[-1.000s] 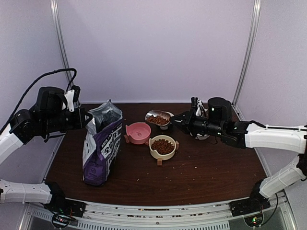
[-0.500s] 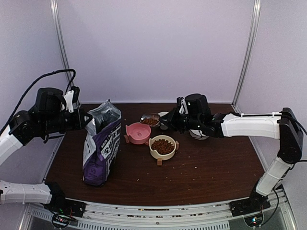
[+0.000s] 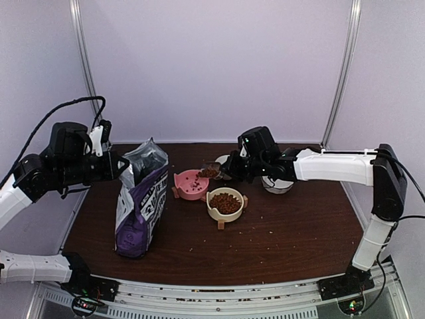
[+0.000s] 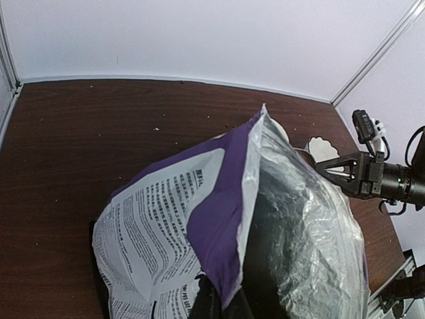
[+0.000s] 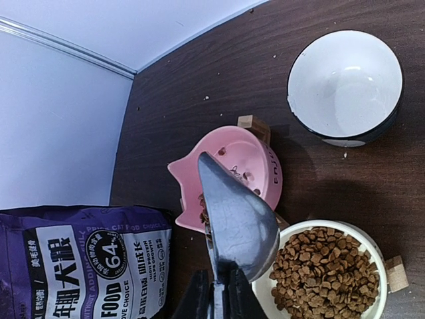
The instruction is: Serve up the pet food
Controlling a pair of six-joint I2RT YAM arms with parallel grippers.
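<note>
Now right gripper point(image 5: 218, 294) clamps tilted scoop point(image 5: 236, 219) over pink bowl point(image 5: 257, 154); left gripper point(image 3: 121, 167) pinches bag point(image 3: 139, 207).

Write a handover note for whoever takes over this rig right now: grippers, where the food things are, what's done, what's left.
Left gripper: shut on the top edge of the purple bag, which stands upright.
Right gripper: shut on the metal scoop, tipped over the pink bowl.
Done: cream bowl holds plenty of pet food; a few pieces lie in the pink bowl.
Left: finish the pink bowl; the white bowl is empty.
</note>
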